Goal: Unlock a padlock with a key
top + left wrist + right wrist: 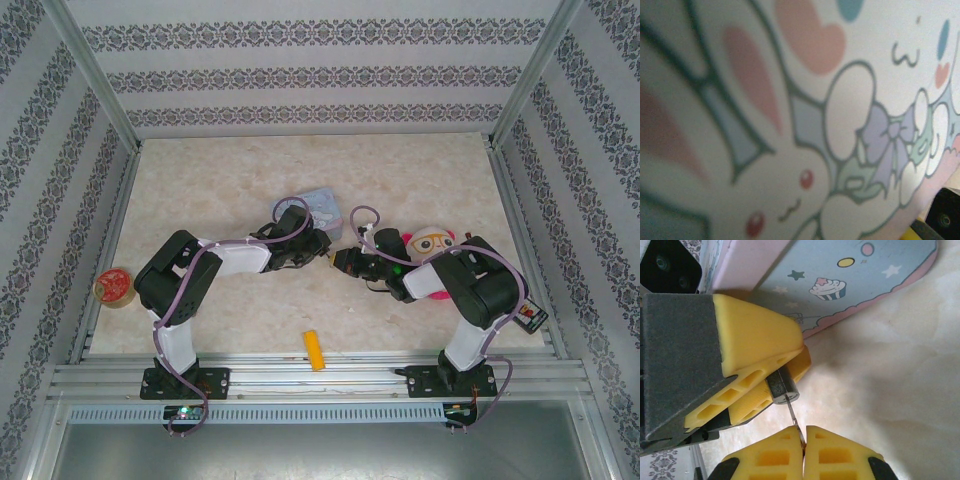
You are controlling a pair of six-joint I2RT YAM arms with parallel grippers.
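In the right wrist view the small dark padlock [781, 386] is clamped between the yellow fingers of my left gripper [790, 371], its keyhole end facing my right gripper. The thin silvery key [793, 415] runs from that end down into my right gripper [804, 441], which is shut on the key's head. The key's tip touches or sits in the keyhole; the shackle is hidden by the left fingers. From above, the left gripper [327, 248] and right gripper [346, 262] meet tip to tip at mid-table.
The pale blue cartoon tin [320, 203] lies just behind the grippers, close against the left wrist camera [805, 125]. A pink and white plush toy [436, 243] sits by the right arm. An orange-yellow cylinder [315, 350] lies near the front edge, a red tape roll [113, 287] at far left.
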